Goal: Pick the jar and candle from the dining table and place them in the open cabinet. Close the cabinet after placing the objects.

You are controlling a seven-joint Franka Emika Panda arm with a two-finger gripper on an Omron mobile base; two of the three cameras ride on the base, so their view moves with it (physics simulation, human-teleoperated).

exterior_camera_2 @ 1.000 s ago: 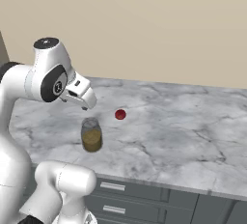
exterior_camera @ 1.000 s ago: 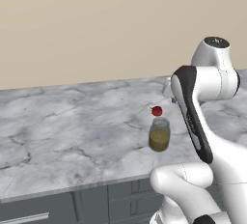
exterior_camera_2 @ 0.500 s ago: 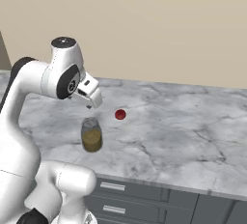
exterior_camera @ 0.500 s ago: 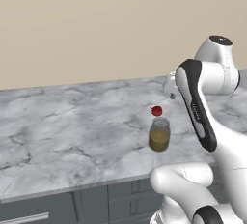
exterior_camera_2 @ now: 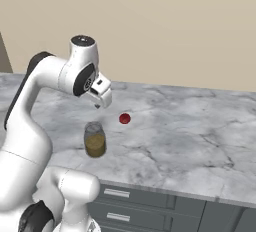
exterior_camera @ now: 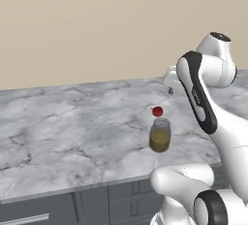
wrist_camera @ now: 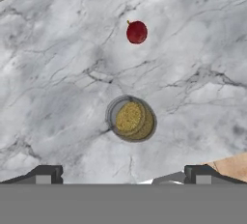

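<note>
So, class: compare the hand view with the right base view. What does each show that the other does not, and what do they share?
Hand view alone: a look almost straight down through the jar's lid onto the olive-brown filling, with the two dark fingers spread wide at the bottom edge.

Right base view alone: the white arm seen from outside, the beige wall behind, and the dark grey drawer fronts with silver handles under the slab.

Both: the jar standing upright on the marble dining table, and the small red ball a little beyond it.
</note>
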